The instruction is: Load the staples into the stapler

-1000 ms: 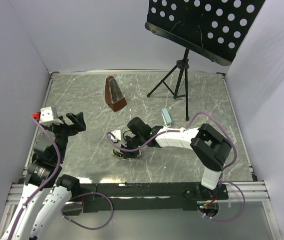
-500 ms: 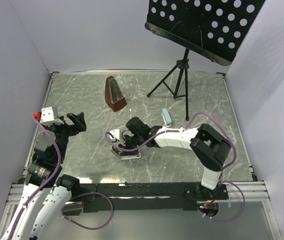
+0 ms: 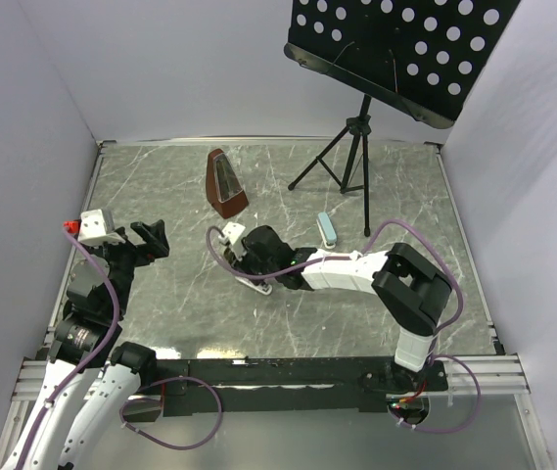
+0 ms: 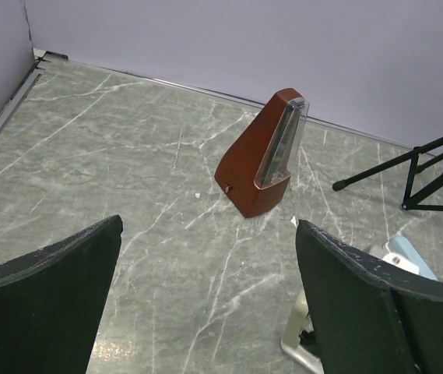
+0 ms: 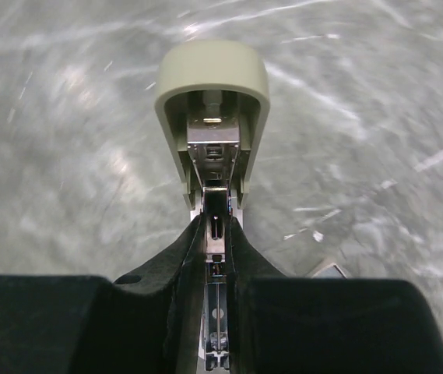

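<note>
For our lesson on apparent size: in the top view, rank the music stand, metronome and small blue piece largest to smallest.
1. music stand
2. metronome
3. small blue piece
The stand's raised desk sits nearer the camera, enlarging it.

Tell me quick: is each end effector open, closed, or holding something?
Left end effector: open, empty.
Right end effector: closed on the stapler.

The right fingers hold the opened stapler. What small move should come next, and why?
Probably tip the top of the cream-capped metal stapler further open: the right fingers pinch its rail, the staple channel showing between them, while the left fingers stand open, empty.
</note>
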Robot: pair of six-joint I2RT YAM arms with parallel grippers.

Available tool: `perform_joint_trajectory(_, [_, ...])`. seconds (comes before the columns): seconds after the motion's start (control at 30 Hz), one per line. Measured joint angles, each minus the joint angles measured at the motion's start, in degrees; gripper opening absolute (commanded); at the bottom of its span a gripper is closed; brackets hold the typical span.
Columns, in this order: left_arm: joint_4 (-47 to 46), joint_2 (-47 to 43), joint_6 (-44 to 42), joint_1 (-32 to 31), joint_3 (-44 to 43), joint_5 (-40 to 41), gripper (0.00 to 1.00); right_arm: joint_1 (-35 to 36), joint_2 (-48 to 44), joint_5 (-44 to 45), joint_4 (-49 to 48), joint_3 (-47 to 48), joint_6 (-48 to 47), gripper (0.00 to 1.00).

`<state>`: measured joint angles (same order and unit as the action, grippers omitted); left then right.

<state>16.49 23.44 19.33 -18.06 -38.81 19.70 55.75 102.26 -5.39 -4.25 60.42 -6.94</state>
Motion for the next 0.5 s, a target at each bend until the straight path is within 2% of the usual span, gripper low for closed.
perform_joint_trajectory(0.23, [0.0,-0.1,0.0,0.0,0.0,0.0,0.97,1.7,2.8,11.0,-1.7,1.9,11.5,0.00])
perform_joint_trajectory(0.5, [0.0,-0.4,0.0,0.0,0.0,0.0,0.97,4.4,5.6,19.3,-1.2,5.2,18.3,0.00])
